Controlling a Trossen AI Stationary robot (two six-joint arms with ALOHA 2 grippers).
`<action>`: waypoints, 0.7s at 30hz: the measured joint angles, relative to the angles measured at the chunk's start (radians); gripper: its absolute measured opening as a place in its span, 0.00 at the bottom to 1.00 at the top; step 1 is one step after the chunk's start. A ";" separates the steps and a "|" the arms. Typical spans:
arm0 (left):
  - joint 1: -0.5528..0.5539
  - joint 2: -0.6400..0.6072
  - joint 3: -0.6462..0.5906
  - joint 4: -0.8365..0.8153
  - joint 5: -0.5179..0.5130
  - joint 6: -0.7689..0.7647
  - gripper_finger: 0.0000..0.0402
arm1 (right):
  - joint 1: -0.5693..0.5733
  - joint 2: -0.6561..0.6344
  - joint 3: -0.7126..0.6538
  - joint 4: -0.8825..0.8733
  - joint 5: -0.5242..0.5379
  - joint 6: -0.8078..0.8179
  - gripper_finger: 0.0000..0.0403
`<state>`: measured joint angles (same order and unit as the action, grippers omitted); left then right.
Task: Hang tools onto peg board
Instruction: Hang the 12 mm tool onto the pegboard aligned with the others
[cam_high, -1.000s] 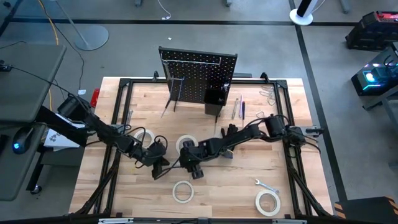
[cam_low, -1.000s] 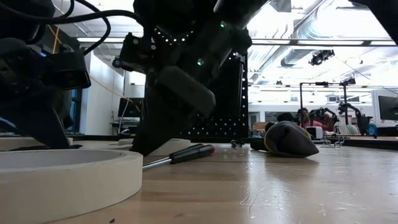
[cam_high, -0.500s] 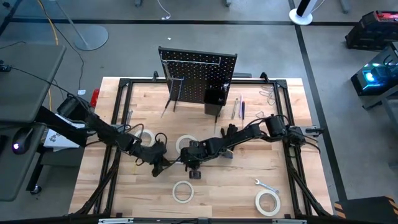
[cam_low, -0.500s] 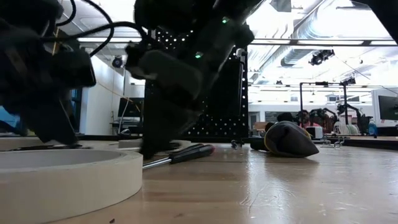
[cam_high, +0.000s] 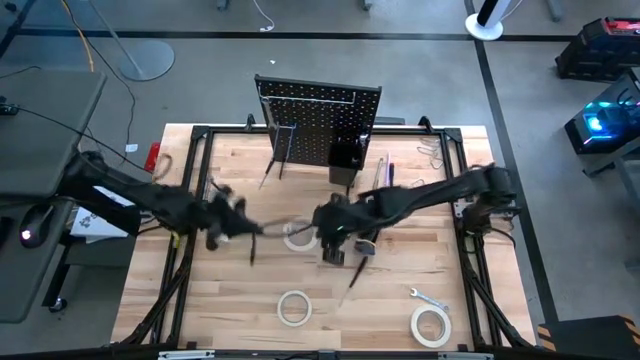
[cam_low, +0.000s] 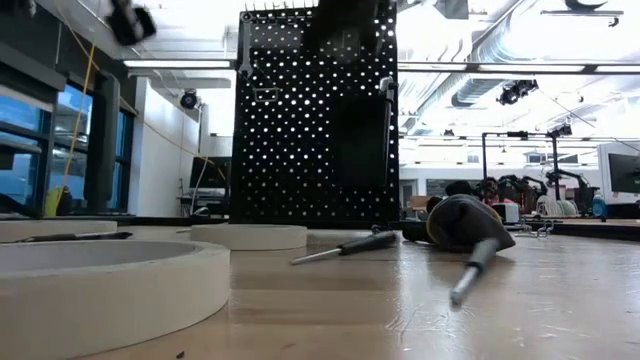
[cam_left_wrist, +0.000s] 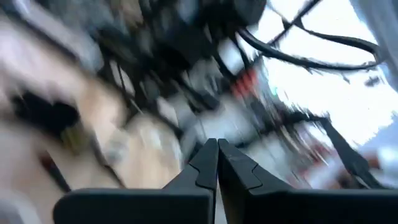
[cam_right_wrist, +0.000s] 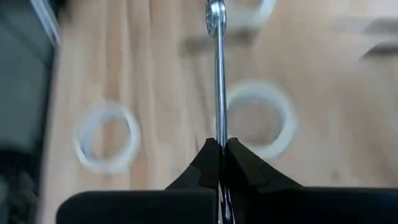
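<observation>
Above the table, right gripper (cam_right_wrist: 221, 146) pinches a wrench (cam_right_wrist: 216, 68); left gripper (cam_left_wrist: 217, 149) closed, empty.

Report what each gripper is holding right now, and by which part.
The right gripper is shut on a silver wrench, gripped at one end of its shank; the ringed end sticks out. The left gripper is shut and holds nothing.

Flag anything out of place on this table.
Nothing is spilled or broken. One screwdriver lies loose and slanted mid-table, near the black bundle, not hung on the peg board. The right gripper is shut on a small wrench.
</observation>
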<state>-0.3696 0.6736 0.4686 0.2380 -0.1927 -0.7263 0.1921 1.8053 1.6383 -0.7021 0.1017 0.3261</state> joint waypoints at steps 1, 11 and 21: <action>0.012 -0.020 0.029 -0.019 -0.050 0.051 0.00 | -0.001 -0.032 0.001 0.020 0.034 0.015 0.00; 0.150 0.108 0.323 -0.065 -0.184 0.453 0.16 | -0.008 -0.148 0.003 0.487 0.307 0.006 0.00; 0.224 0.346 0.574 -0.027 -0.058 0.564 0.50 | -0.043 -0.142 0.002 0.733 0.259 -0.084 0.00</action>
<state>-0.1459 1.0192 1.0427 0.2106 -0.2507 -0.1621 0.1494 1.6634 1.6405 0.0308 0.3610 0.2423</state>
